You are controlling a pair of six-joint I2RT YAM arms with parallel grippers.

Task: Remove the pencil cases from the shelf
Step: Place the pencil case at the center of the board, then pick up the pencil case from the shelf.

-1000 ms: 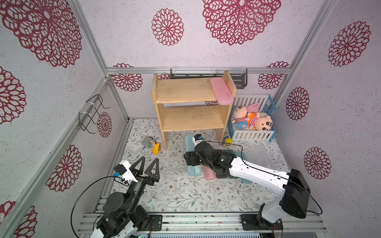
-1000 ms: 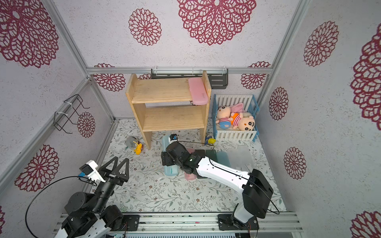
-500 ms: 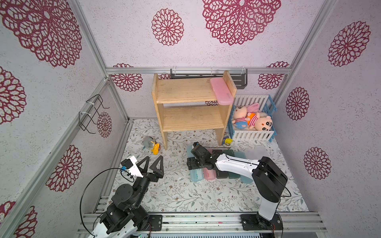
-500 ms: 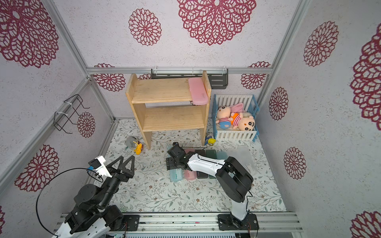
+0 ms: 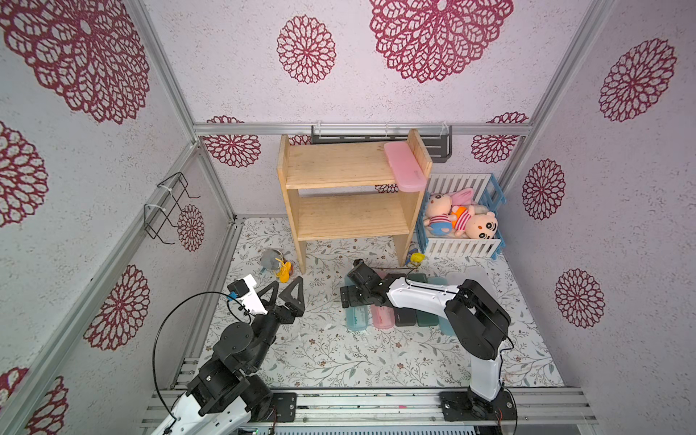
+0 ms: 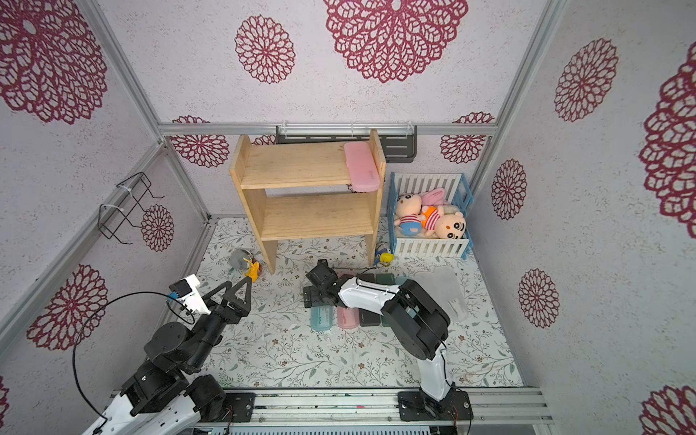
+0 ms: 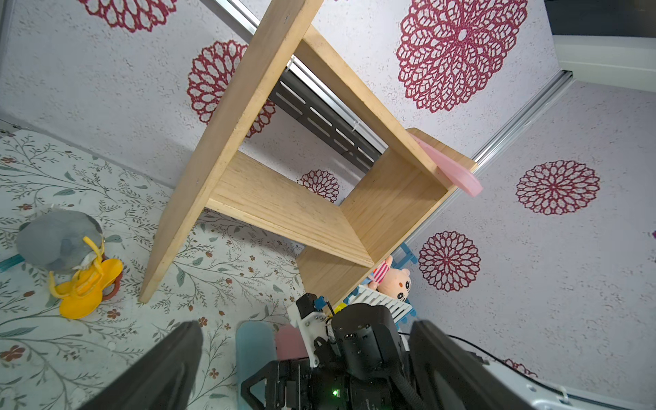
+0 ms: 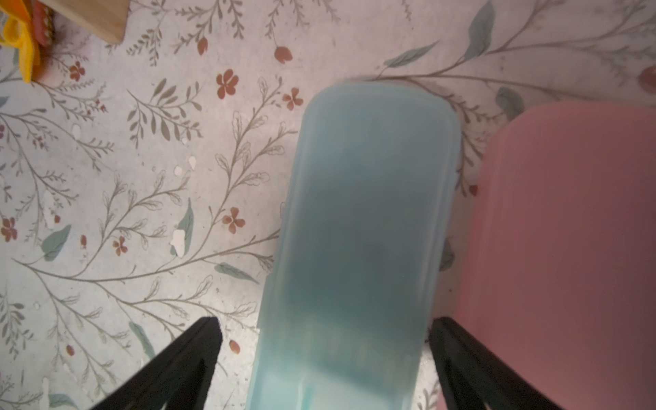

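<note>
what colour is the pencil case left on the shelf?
Pink. The pencil case lies on the top board of the shelf; clearest in a top view.

Black-jointed arms (image 5: 478, 324), white link covers (image 5: 418, 297), looping black cable (image 5: 154, 354), triangular black pincers (image 5: 288, 281)

Walls (image 5: 414, 105): pale textured panels, crimson floral medallions, aluminium framing (image 5: 361, 129). Floor (image 5: 339, 357): botanical-print mat. Fixtures: dark metal wall rack (image 5: 438, 147), black wire holder (image 5: 167, 209), white-and-blue crib (image 5: 459, 246).
</note>
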